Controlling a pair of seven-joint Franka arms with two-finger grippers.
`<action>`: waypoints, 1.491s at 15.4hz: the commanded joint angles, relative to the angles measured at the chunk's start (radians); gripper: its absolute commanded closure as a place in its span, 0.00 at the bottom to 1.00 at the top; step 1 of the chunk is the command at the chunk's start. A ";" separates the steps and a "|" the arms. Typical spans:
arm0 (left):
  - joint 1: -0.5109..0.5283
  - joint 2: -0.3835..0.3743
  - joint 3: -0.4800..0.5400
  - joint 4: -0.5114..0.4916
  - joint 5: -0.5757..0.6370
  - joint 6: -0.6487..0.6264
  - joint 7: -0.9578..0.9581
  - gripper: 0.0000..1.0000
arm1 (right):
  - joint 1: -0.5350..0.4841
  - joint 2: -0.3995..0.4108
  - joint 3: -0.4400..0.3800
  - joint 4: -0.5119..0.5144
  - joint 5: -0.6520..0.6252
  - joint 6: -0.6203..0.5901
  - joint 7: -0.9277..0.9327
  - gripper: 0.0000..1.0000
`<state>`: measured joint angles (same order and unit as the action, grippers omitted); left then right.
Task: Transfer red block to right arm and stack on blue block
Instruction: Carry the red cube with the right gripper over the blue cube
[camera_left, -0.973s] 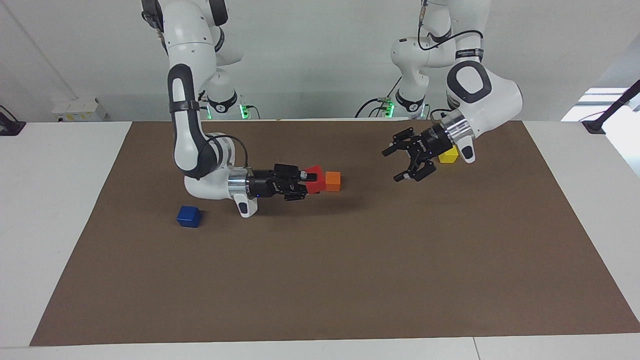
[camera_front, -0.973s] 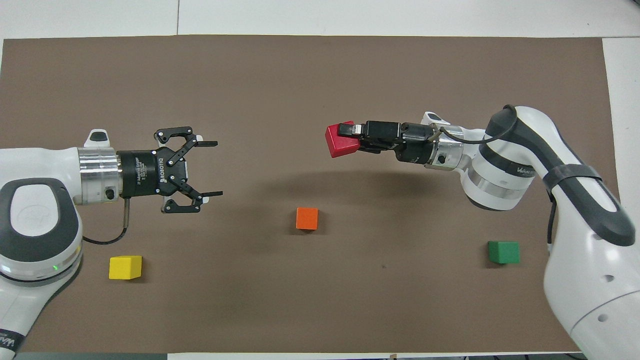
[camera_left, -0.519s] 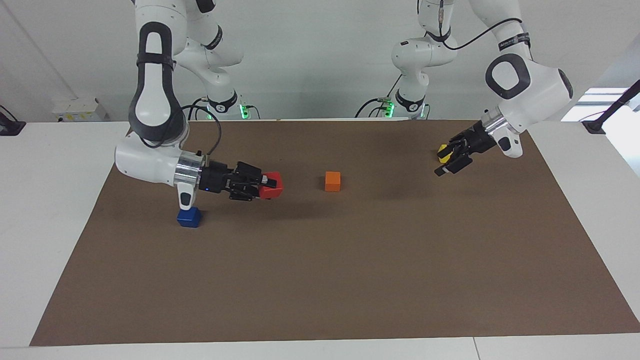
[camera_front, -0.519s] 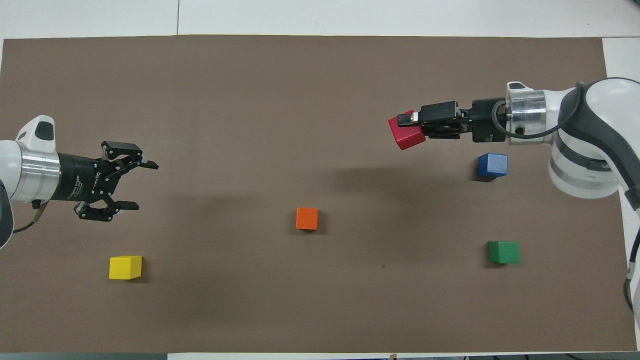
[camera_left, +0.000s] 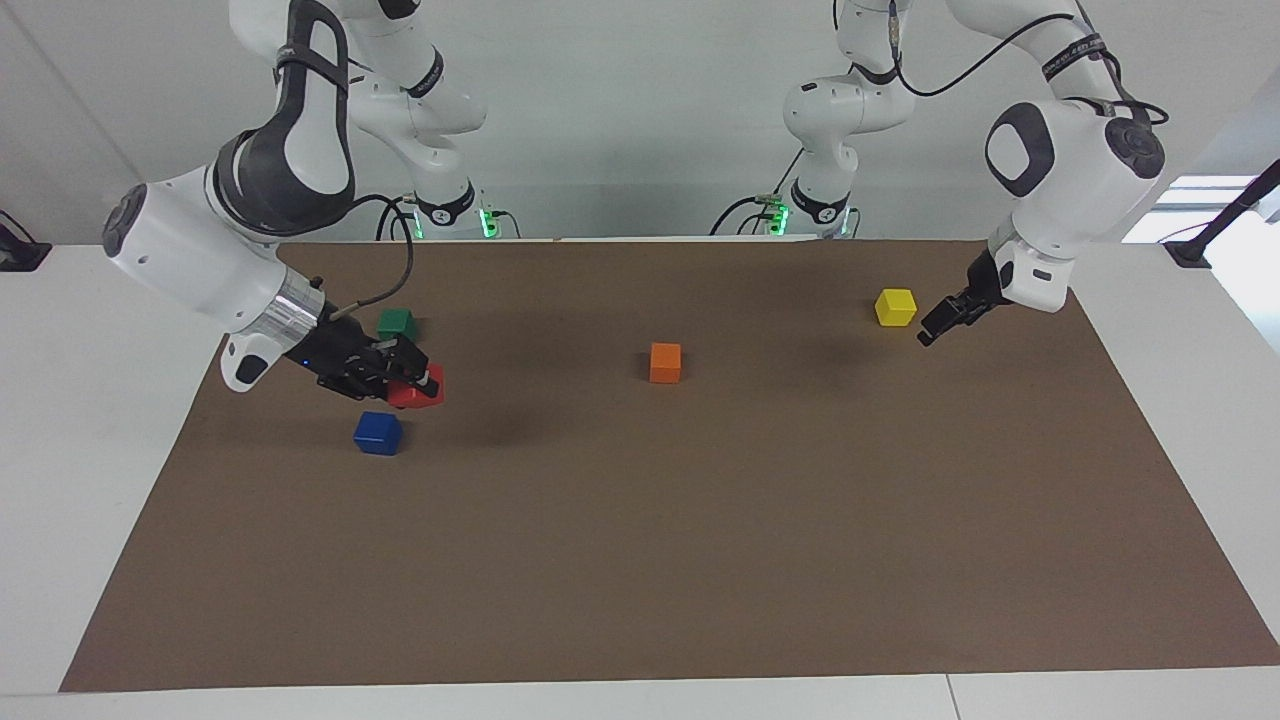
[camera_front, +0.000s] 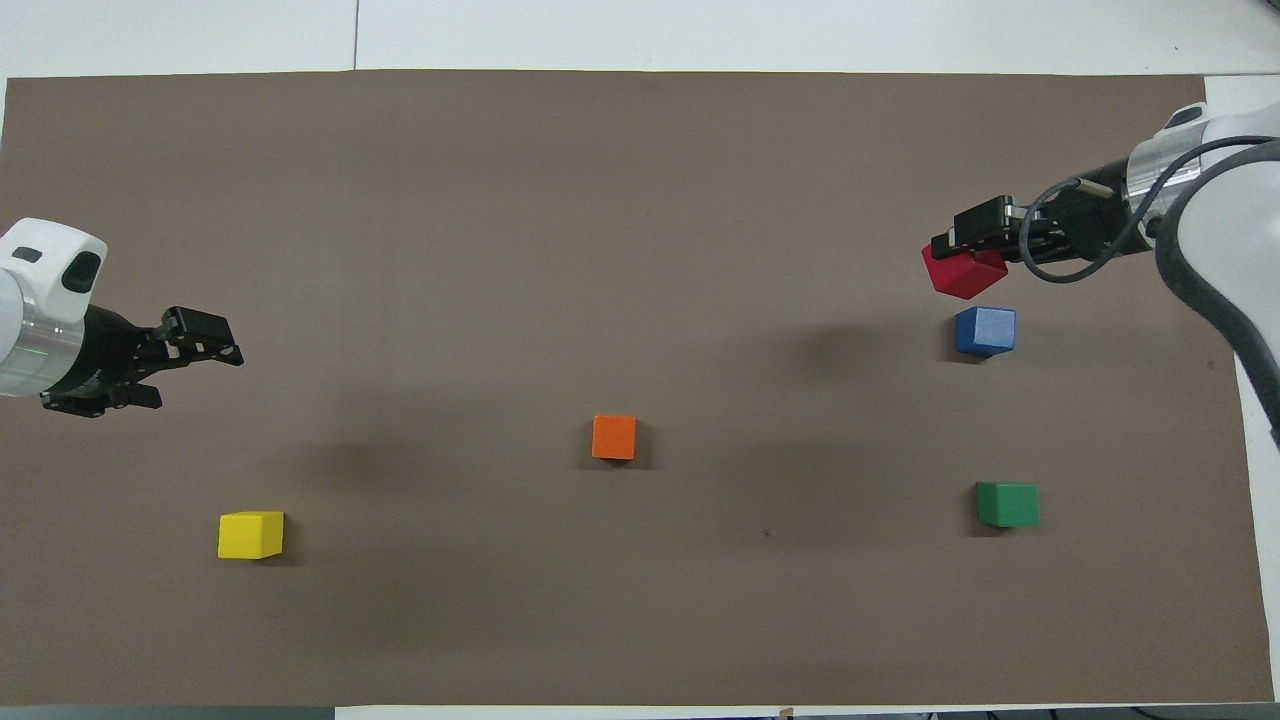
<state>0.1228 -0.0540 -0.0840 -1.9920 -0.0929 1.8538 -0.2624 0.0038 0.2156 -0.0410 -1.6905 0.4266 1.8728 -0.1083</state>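
The red block (camera_left: 416, 389) is a small glossy cube, tilted so one corner points down, and it is up in the air above the brown mat (camera_left: 640, 560). The blue block (camera_left: 378, 433) is a deep-blue cube of the same size, sitting flat on the mat toward the right arm's end of the table.

The right arm (camera_left: 250, 200) bends down from its base and slants its wrist toward the mat, with a small blue light showing on the gripper's base. The right gripper (camera_left: 425, 380) is pinching the red block, its fingers pressed against two opposite faces. The block sticks out below the fingertips and hangs well above the blue block's top, not yet squarely over it and clear of it (a gap shows between the two cubes in both views).

The left arm (camera_left: 1070, 150) is drawing back toward its own end of the table. The left gripper (camera_front: 190, 340) hangs with its jaws spread and nothing between them, over bare mat near the yellow block (camera_left: 895, 307).

An orange block (camera_left: 665, 362) lies near the middle of the mat. A green block (camera_left: 397, 324) lies nearer to the robots than the blue one.
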 joint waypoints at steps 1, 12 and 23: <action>0.012 0.003 -0.005 0.087 0.048 -0.120 0.113 0.00 | 0.012 -0.016 0.010 -0.012 -0.220 0.026 0.097 1.00; 0.014 -0.046 -0.003 0.102 0.099 -0.171 0.160 0.00 | -0.001 -0.134 0.007 -0.368 -0.405 0.492 0.122 1.00; -0.101 0.092 0.110 0.372 0.113 -0.333 0.175 0.00 | 0.001 -0.197 0.006 -0.613 -0.468 0.764 0.150 1.00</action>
<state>0.0662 -0.0094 -0.0206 -1.6955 -0.0023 1.5728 -0.0978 0.0107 0.0669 -0.0381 -2.2394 -0.0066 2.6058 0.0058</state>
